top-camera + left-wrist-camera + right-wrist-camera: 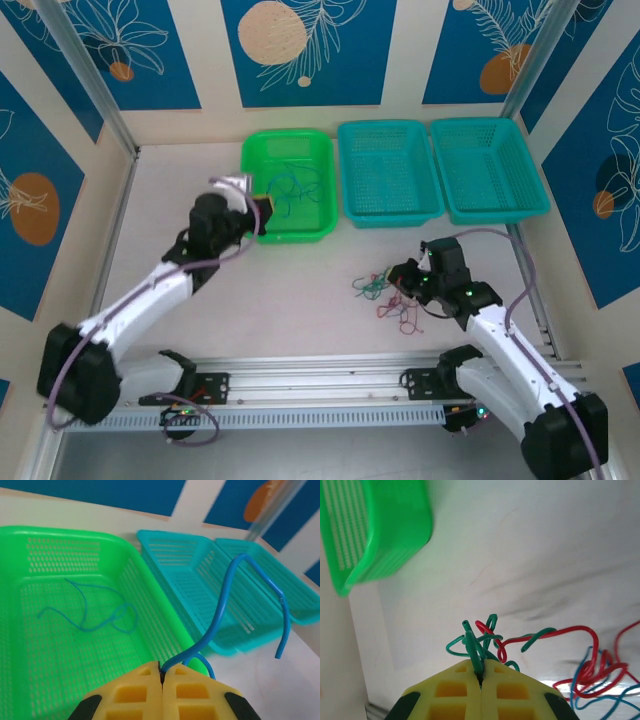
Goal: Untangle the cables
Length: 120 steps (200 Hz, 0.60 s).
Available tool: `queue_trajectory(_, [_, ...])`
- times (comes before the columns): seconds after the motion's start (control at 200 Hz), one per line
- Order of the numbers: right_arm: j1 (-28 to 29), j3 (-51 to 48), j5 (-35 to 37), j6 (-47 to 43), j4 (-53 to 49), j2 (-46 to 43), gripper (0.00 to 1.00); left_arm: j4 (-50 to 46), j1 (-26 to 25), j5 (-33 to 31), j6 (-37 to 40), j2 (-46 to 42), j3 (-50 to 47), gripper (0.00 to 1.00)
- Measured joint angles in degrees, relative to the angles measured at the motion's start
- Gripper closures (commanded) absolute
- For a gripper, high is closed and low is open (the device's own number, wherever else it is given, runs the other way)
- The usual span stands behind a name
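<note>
Your left pincer (162, 676) was pressed together on one thin, bendy blue wire (224, 597). The wire rose from between the yellow fingertips (135, 690), arched over and hung with its free end in the air. Beneath and ahead of that pincer lay the green perforated plastic basket (60, 531), so I judge you were bringing the wire there to drop it with its own colour. One loose blue strand (85, 614) already lay on the basket floor, ahead and to the left of the tips. Held high like that, the wire could fall inside the rim rather than snag on it.

Your right pincer (481, 676) was closed too, nipping one short green wire (472, 647) at the edge of the knot of red, blue and green wires (592, 672). The knot lay on the white counter (520, 555), just ahead and to the right of the tips. That grip looked meant to draw a single strand out while the rest stayed down.

By count there were two pincers, each gripping one wire. There were three baskets: the green one, and to the right of the left pincer a nearer teal mesh basket (200, 580) and a farther teal mesh basket (280, 580). How many strands made up the knot I could not tell
</note>
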Motion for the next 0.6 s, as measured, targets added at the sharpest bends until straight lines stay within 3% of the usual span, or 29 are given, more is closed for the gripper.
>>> queue_trajectory(0.14, [5.7,3.8,0.0,-2.0,0.0,3.1,1.0,-4.1,3.1,1.8,-0.2,16.1,13.4,0.99])
queue_trajectory(0.29, [9.4,7.3,0.6,-2.9,-0.8,5.0,1.0,-8.1,3.9,1.0,-1.3,25.6,18.9,0.57])
queue_trajectory(0.385, [10.1,8.3,0.6,-3.1,-0.7,5.1,1.0,-9.5,4.0,1.2,-3.0,25.8,18.6,0.45])
queue_trajectory(0.48, [10.3,8.5,0.2,-3.5,-0.3,5.4,1.0,-8.3,4.0,2.1,-4.2,22.7,15.9,0.44])
queue_trajectory(0.6, [10.7,9.8,-0.3,-4.2,0.0,7.7,1.0,-7.3,3.9,4.4,-4.6,12.5,9.4,0.44])
